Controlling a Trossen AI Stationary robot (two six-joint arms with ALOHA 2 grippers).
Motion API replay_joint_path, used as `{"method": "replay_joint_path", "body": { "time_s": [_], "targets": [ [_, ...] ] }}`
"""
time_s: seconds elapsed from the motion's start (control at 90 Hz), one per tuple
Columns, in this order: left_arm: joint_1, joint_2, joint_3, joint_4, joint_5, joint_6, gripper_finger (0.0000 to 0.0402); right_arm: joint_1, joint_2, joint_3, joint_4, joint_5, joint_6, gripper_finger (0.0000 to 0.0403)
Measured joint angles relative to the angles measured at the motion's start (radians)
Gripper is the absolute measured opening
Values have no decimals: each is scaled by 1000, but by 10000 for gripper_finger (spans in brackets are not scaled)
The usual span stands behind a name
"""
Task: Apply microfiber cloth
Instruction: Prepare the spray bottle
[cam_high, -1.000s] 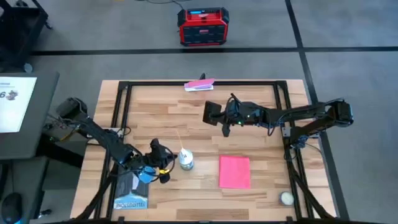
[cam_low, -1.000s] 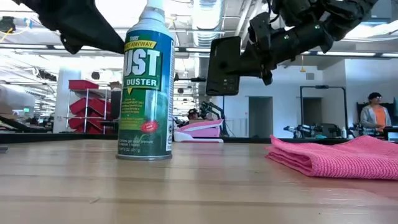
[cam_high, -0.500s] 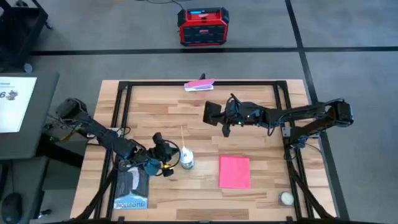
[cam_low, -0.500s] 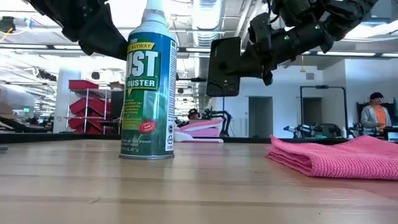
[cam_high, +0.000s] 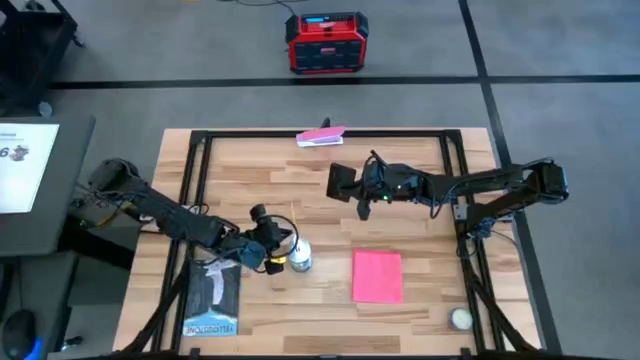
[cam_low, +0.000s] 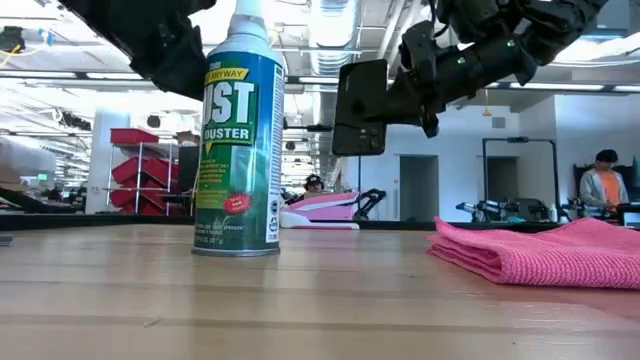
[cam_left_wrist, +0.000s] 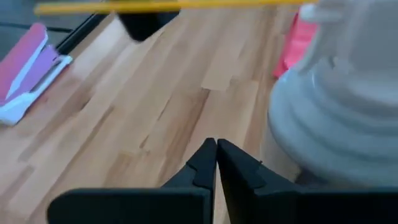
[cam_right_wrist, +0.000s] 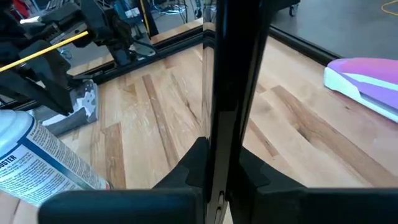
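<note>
"UST DUSTER" can (cam_low: 238, 130) beside pink microfiber cloth (cam_low: 545, 252)

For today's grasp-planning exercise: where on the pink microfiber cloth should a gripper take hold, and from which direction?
The microfiber cloth lies flat and folded on the table, nothing resting on it. Probably best to come straight down and pinch the folded edge, where the stacked layers give the fingers some thickness to close on; the flat middle offers little to catch.

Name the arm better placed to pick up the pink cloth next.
Left. The left gripper is shut on nothing beside the duster can, near the microfiber cloth; the right gripper is shut on the black phone.
</note>
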Motion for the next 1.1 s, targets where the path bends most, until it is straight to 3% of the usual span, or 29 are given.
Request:
{"method": "replay_joint_path", "body": {
  "time_s": [0.144,0.322,0.644,1.1],
  "targets": [
    [-84,-50,0,-167,-82,-240,0,0,0,0,-8,0,-5,14],
    [-159,-44,0,-104,-49,-343,0,0,0,0,-7,0,-12,14],
    [-178,-8,0,-3,-27,-335,0,0,0,-1,-3,0,-15,14],
    [-88,-8,0,10,-4,-191,0,0,0,-1,-6,0,-14,14]
  ]
}}
